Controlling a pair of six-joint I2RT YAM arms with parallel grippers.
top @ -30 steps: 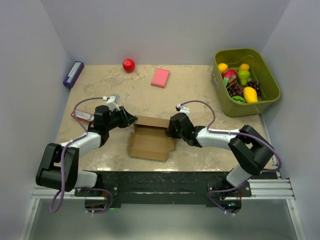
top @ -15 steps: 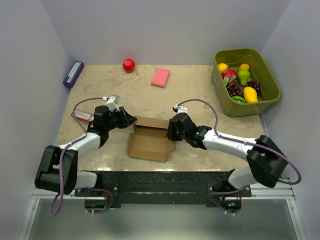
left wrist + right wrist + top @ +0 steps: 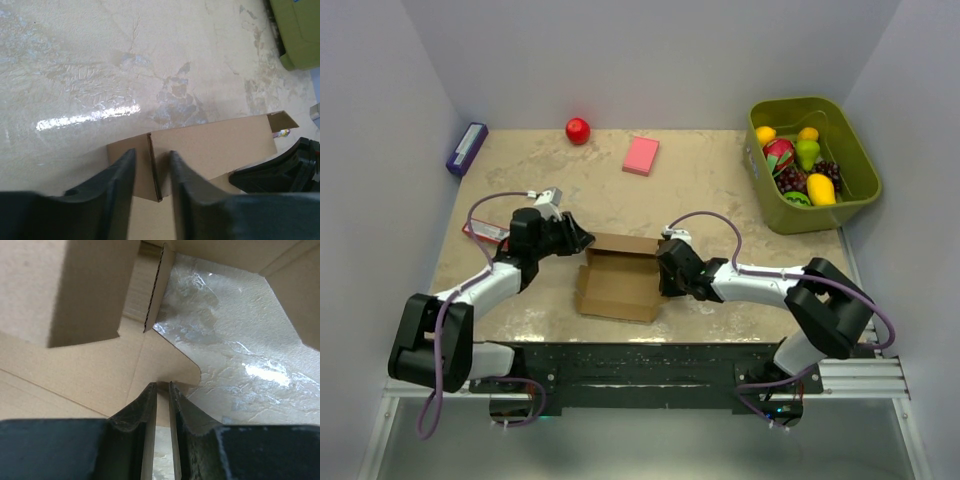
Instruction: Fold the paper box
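Observation:
The paper box [image 3: 618,282] is brown cardboard, partly folded, lying open near the front middle of the table with its back wall raised. My left gripper [image 3: 582,240] is at its back left corner. In the left wrist view it [image 3: 151,152] is open, its fingers [image 3: 125,170] on either side of a thin upright flap [image 3: 154,165] without touching it. My right gripper [image 3: 666,276] is at the box's right side. In the right wrist view it [image 3: 163,385] is almost shut, only a narrow slit left, its tips against a flat rounded flap [image 3: 172,362] with nothing pinched.
A green bin [image 3: 798,103] of toy fruit stands at the back right. A pink block [image 3: 641,155] and a red ball [image 3: 578,130] lie at the back. A purple box [image 3: 466,148] lies at the far left, with a flat red-and-white packet [image 3: 480,232] under the left arm.
My right gripper has slid down along the box's right side onto the rounded flap, and its jaws have narrowed. The left gripper stays at the back left corner.

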